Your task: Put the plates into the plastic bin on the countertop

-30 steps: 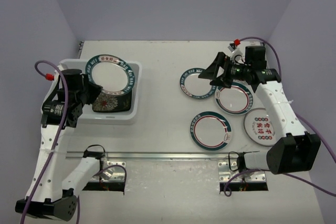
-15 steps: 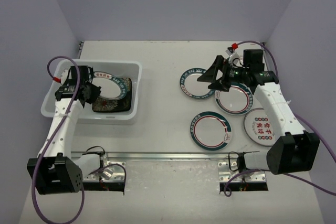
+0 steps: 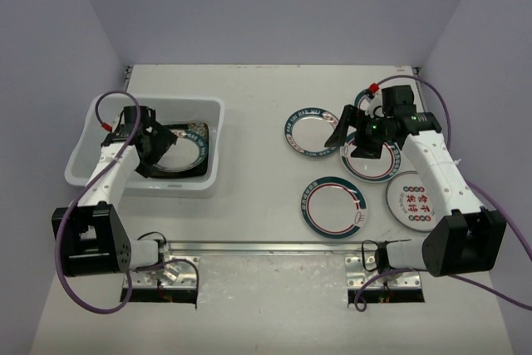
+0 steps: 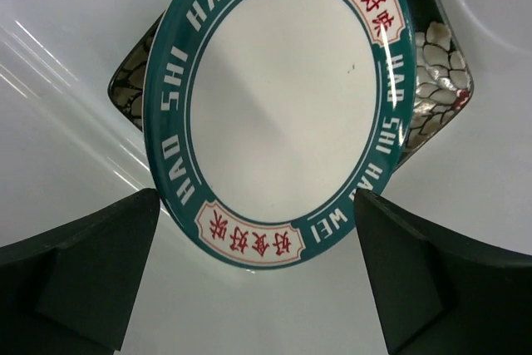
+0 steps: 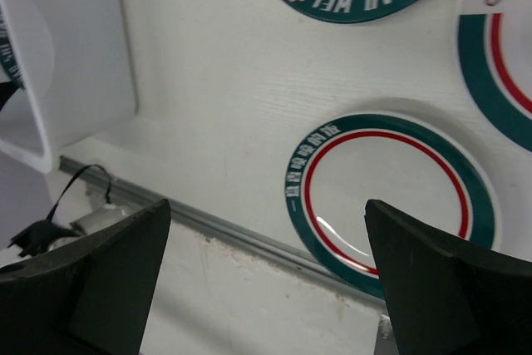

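Plate with the teal rim (image 4: 274, 106) was tilted over the bin (image 3: 179, 185) a second ago. It now lies flat inside on a black square plate (image 4: 436, 72). Left pincer (image 4: 256, 202) is spread wide either side of it, not gripping, so it looks released. Right pincer (image 5: 268, 205) is wide too, empty, and has dropped closer to the five plates (image 3: 332, 205) left on the bench (image 3: 258, 97). Left arm (image 3: 104, 179) hides much of the bin from above, so I can't tell if a second black plate sits underneath.

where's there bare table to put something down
The wide strip between the plastic bin and the round plates, and the far band behind both. The right side is crowded: five plates, right fingers over them.
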You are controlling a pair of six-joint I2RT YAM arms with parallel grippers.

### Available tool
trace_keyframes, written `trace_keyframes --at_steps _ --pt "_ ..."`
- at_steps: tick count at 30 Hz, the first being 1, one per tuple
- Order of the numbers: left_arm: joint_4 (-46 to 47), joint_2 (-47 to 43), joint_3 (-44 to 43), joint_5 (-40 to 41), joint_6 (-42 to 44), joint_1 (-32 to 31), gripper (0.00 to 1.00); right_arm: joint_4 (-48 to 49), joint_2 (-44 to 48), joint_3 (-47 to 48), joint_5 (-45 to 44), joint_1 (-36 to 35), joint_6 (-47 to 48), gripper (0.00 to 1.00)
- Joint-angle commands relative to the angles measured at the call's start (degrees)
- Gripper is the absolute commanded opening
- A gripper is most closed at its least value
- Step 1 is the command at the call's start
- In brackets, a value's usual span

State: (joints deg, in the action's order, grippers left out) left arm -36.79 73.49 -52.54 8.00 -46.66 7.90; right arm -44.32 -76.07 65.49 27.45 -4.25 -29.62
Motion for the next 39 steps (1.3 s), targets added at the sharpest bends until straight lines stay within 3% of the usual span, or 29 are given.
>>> trace_keyframes --at_steps 1,8,11,13,15,19,25,29,34,39 --pt "-3.0 1.0 -5.6 1.7 5.6 -0.7 1.00 -4.5 1.9 2.1 -14.6 0.0 2.9 0.99" --pt "-12.0 3.7 -14.7 6.4 10.7 -5.1 1.00 -4.4 0.6 4.3 -12.8 0.0 2.6 0.99" --pt "-15.8 4.4 -17.7 6.0 12.8 -5.4 1.00 -4.9 -0.3 6.4 -12.2 0.0 2.8 0.99" --pt "-13.9 1.9 -20.0 1.3 14.3 -7.1 1.00 -5.4 -0.3 7.9 -12.3 0.0 2.6 0.99" --pt "-10.7 -0.5 -22.7 -3.1 15.5 -12.4 1.00 -5.5 0.4 9.1 -12.1 0.0 2.0 0.99" --pt "-8.0 3.7 -32.4 -6.9 13.2 -32.5 1.00 -6.0 2.9 13.4 -12.1 0.0 -0.4 0.99" --pt "9.0 10.4 -23.9 -18.3 6.8 -48.3 1.00 -6.9 11.0 16.9 -21.8 0.0 -2.5 0.99" --pt "15.9 19.9 -21.2 -23.1 5.2 -55.9 1.00 -6.9 14.7 16.8 -21.4 0.0 -2.1 0.99" --pt "16.3 31.1 -24.7 -24.2 6.7 -60.7 1.00 -5.6 17.0 14.3 -16.2 0.1 -1.6 0.99" --pt "17.2 35.7 -24.0 -23.4 7.6 -60.7 1.00 -4.1 18.4 11.5 -10.4 0.0 -1.2 0.99"
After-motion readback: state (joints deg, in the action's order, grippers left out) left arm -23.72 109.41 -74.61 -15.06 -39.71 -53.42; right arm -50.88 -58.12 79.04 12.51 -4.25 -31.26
